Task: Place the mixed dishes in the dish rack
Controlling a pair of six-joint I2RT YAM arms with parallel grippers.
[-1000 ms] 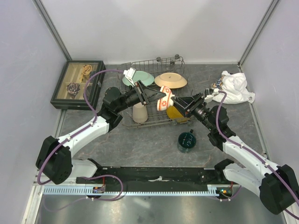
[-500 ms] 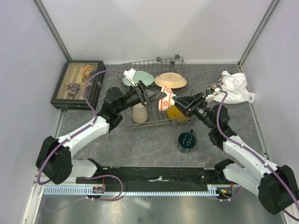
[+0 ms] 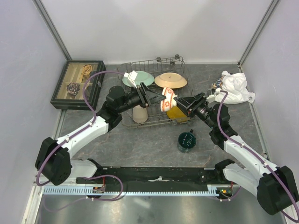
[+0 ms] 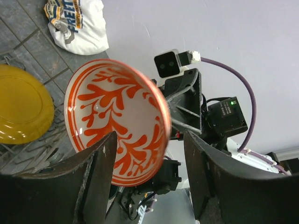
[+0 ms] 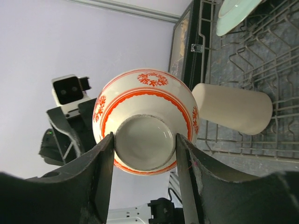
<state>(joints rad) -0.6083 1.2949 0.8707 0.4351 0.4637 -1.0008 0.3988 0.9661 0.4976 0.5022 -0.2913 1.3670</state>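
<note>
tabletop (image 3: pixel 140 147): being occupied by the dish rack (image 3: pixel 152 122).
right gripper (image 5: pixel 145 138): being clenched on the small red-orange bowl (image 5: pixel 145 119) (at its foot).
left gripper (image 4: pixel 149 134): being held released, jaws apart.

Beige cup (image 3: pixel 139 113) and yellow plate (image 3: pixel 174 112) block the near row of the dish rack (image 3: pixel 156 61)

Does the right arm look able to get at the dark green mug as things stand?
Probably not yet. The dark green mug stands uncovered on the table beside that arm, but the right gripper is closed on the foot of the small red-orange bowl, so it has no free jaws.
</note>
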